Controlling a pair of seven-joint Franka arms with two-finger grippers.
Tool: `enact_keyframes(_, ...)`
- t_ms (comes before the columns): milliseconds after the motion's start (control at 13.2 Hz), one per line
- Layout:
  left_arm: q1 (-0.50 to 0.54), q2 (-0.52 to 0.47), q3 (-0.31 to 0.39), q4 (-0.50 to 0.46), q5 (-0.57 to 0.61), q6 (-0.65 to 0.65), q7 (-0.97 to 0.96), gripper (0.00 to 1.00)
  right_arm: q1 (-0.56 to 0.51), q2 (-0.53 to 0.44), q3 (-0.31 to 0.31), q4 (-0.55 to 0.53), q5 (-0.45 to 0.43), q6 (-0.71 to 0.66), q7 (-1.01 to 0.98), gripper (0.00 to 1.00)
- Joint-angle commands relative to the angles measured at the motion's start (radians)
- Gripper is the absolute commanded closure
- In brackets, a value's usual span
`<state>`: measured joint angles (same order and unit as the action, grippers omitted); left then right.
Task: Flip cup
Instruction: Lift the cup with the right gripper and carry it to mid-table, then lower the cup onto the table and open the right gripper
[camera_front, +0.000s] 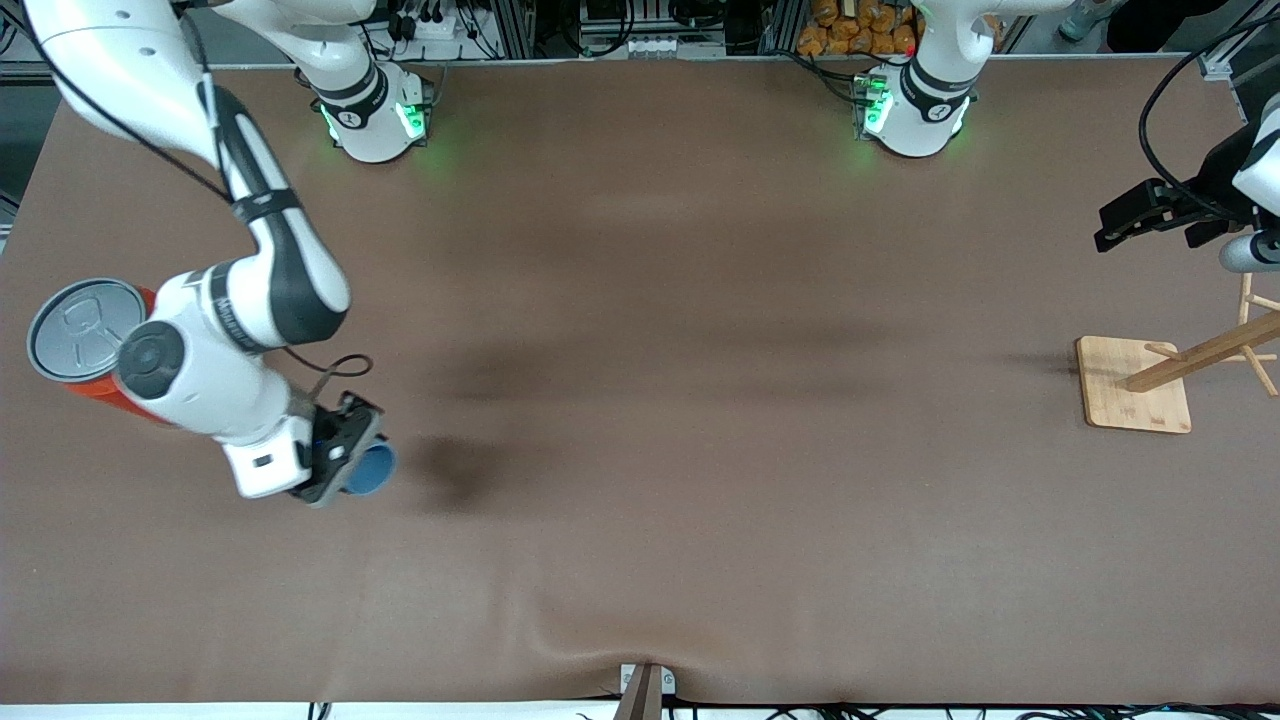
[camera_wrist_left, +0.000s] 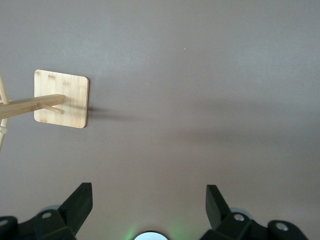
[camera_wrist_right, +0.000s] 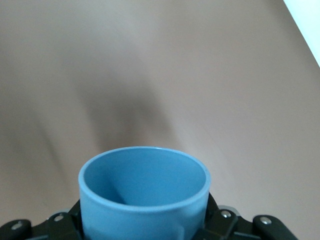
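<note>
My right gripper (camera_front: 345, 458) is shut on the small light-blue cup (camera_front: 373, 468) and holds it above the table near the right arm's end; its shadow lies on the cloth beside it. In the right wrist view the cup (camera_wrist_right: 144, 200) sits between the jaws with its open mouth turned partly toward the camera, showing the darker blue inside. The fingers are mostly hidden by the cup. My left gripper (camera_front: 1108, 236) is open and empty, waiting high over the left arm's end of the table; its fingers stand wide apart in the left wrist view (camera_wrist_left: 149, 192).
A big orange can with a grey pull-tab lid (camera_front: 82, 333) stands beside the right arm's wrist. A wooden rack on a square base (camera_front: 1135, 385) stands at the left arm's end, also in the left wrist view (camera_wrist_left: 61, 98). Brown cloth covers the table (camera_front: 700, 400).
</note>
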<state>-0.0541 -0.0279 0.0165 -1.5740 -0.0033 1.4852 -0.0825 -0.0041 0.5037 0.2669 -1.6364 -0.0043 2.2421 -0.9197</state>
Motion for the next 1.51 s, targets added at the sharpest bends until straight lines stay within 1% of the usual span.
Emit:
enact_keyframes(0,0.004,0.006,-0.006,0.012,-0.011,-0.016,-0.008,0.0,0.093,-0.014,0.006,-0.028,-0.013,0.045,-0.004,0.24)
enact_keyframes(151,0.004,0.006,-0.006,0.012,-0.011,-0.016,-0.008,0.0,0.182,-0.013,0.006,-0.028,-0.017,0.077,-0.004,0.24)
enact_keyframes(303,0.002,0.008,-0.006,0.012,-0.012,-0.016,-0.008,0.0,0.264,0.024,0.005,-0.028,-0.022,0.143,-0.004,0.24)
enact_keyframes(378,0.002,0.008,-0.006,0.011,-0.012,-0.016,-0.008,0.0,0.304,0.047,0.005,-0.036,-0.02,0.171,-0.004,0.22)
enact_keyframes(605,0.0,0.014,-0.006,0.011,-0.012,-0.016,-0.008,0.0,0.442,0.078,-0.008,-0.036,-0.025,0.192,-0.001,0.22)
enact_keyframes(757,0.0,0.016,-0.006,0.011,-0.012,-0.016,-0.008,0.0,0.525,0.108,-0.046,-0.03,-0.028,0.194,0.059,0.22)
enact_keyframes(908,0.0,0.023,-0.006,0.011,-0.014,-0.016,-0.008,0.0,0.608,0.146,-0.095,-0.008,-0.109,0.198,0.071,0.22)
enact_keyframes(1059,0.0,0.029,-0.007,0.011,-0.015,-0.016,-0.008,0.0,0.638,0.188,-0.112,0.021,-0.129,0.211,0.096,0.21)
enact_keyframes(1211,-0.003,0.029,-0.007,0.011,-0.015,-0.016,-0.008,0.0,0.638,0.22,-0.115,0.042,-0.135,0.221,0.111,0.14)
enact_keyframes(1286,-0.006,0.031,-0.006,0.011,-0.015,-0.016,-0.008,0.0,0.639,0.234,-0.13,0.044,-0.157,0.238,0.113,0.1)
enact_keyframes(1438,-0.004,0.042,-0.007,0.012,-0.021,-0.014,-0.008,0.0,0.638,0.251,-0.141,0.04,-0.213,0.277,0.114,0.02)
